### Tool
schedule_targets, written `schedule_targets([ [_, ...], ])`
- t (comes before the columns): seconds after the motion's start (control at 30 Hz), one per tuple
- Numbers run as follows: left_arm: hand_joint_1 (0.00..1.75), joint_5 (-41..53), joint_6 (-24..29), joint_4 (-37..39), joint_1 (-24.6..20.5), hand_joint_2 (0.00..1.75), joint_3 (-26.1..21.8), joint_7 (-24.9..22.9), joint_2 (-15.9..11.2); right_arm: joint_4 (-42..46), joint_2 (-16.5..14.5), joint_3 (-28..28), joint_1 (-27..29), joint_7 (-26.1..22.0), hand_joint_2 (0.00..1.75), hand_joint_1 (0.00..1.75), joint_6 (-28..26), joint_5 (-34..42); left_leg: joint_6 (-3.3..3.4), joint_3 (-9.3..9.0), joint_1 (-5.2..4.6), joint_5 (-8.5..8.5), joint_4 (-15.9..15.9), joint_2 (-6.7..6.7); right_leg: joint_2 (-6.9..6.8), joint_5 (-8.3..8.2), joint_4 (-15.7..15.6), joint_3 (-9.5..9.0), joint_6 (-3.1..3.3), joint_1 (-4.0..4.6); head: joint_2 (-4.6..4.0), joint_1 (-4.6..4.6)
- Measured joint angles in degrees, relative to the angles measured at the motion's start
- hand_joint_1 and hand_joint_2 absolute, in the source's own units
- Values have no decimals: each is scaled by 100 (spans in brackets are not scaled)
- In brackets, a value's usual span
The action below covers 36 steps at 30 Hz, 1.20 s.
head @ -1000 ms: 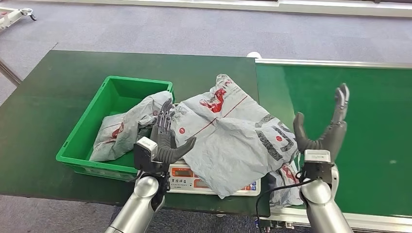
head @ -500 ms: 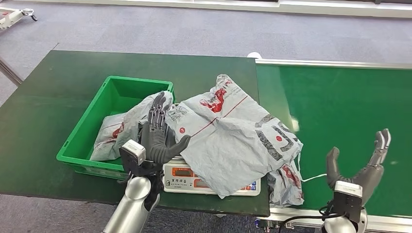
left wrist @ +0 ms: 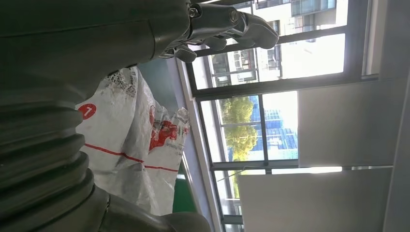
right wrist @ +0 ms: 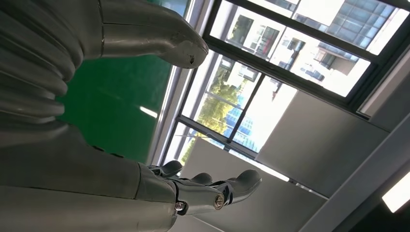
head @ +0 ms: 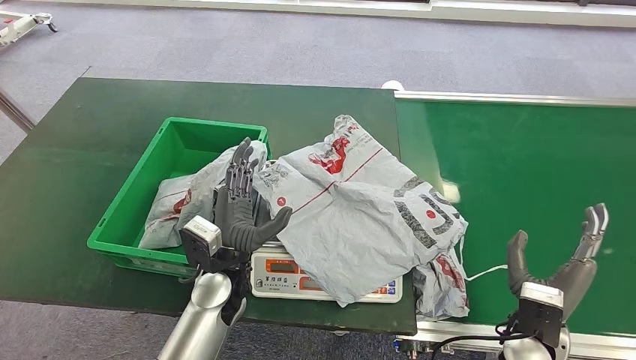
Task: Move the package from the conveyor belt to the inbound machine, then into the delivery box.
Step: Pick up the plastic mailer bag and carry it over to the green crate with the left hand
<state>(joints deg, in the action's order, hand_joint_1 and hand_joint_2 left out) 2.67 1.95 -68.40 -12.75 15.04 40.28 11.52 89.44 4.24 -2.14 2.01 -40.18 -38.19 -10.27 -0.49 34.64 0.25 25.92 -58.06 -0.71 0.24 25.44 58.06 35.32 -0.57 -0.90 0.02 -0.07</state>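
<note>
The green bin is sitting on the dark green table, left of the inbound machine, a white scale with a red display. A crumpled grey package is lying inside the bin, its upper end leaning over the bin's right rim.

The large grey package, marked in red and black, is lying draped over the inbound machine, covering most of its platform. Its right portion is hanging over the table edge towards the conveyor belt; its left edge is touching the package in the bin.

The left hand is standing upright beside the left edge of the large package, fingers extended and close together, thumb pointing towards the package; it is gripping nothing. Whether the fingers are touching the plastic cannot be determined.

The right hand is hovering over the near edge of the conveyor belt, well apart from the package, spread wide and holding nothing.
</note>
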Motion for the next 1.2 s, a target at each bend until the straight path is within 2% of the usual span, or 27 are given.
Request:
schedule_targets([
  [0.13,0,417,-173,-131,-89,175,246,-10,-41,-16,-60,19,-34,1,175,0,336,-95,0,0,0,-1,0,-1,-2,0,0,1,0,0,0,-1],
  [0.2,0,1349,2,-24,-299,175,559,-200,-67,-76,-127,22,-101,2,175,0,500,-234,1,-1,0,-1,0,-2,-3,-1,0,-1,-1,0,0,-1],
  [0.27,0,2708,221,279,-608,175,928,-652,-55,-196,-207,21,-182,2,175,0,610,-385,3,-2,-1,-3,0,-2,-4,-3,0,-3,-3,-1,0,0],
  [0.33,0,3759,222,685,-916,175,1262,-1123,3,-317,-269,20,-228,3,175,0,653,-468,4,-4,-3,-4,-1,-2,-4,-6,0,-4,-5,-4,0,-1],
  [0.47,0,4902,-340,1951,-1660,175,1801,-2323,229,-508,-320,7,-320,3,175,0,678,-495,5,-5,-7,-8,-1,1,0,-13,0,-6,-8,-8,0,1],
  [0.53,0,5100,-382,2591,-1962,175,1912,-2621,359,-568,-342,1,-379,3,175,0,756,-550,5,-7,-8,-8,-1,6,4,-16,0,-3,-6,-9,0,0],
  [0.67,0,5215,-382,3320,-2324,175,1940,-2681,503,-597,-434,73,-397,1,175,0,1013,-756,3,-9,-7,-9,-1,6,6,-15,0,-2,-5,-7,0,-2],
  [0.83,0,5266,-385,3450,-2498,175,1940,-2674,556,-539,-528,223,-362,1,175,0,1179,-832,3,-7,-6,-8,1,5,5,-12,0,-2,-4,-6,0,0],
  [1.03,0,5555,-491,3485,-2616,175,1940,-3419,574,-520,-566,286,-320,0,175,0,1203,-827,4,-6,-7,-7,1,6,5,-12,0,-3,-5,-8,0,0],
  [1.2,0,5582,-501,3569,-2636,175,1940,-3542,582,-520,-566,286,-303,0,175,0,1194,-824,4,-8,-7,-8,1,6,5,-12,0,-4,-5,-8,0,1],
])
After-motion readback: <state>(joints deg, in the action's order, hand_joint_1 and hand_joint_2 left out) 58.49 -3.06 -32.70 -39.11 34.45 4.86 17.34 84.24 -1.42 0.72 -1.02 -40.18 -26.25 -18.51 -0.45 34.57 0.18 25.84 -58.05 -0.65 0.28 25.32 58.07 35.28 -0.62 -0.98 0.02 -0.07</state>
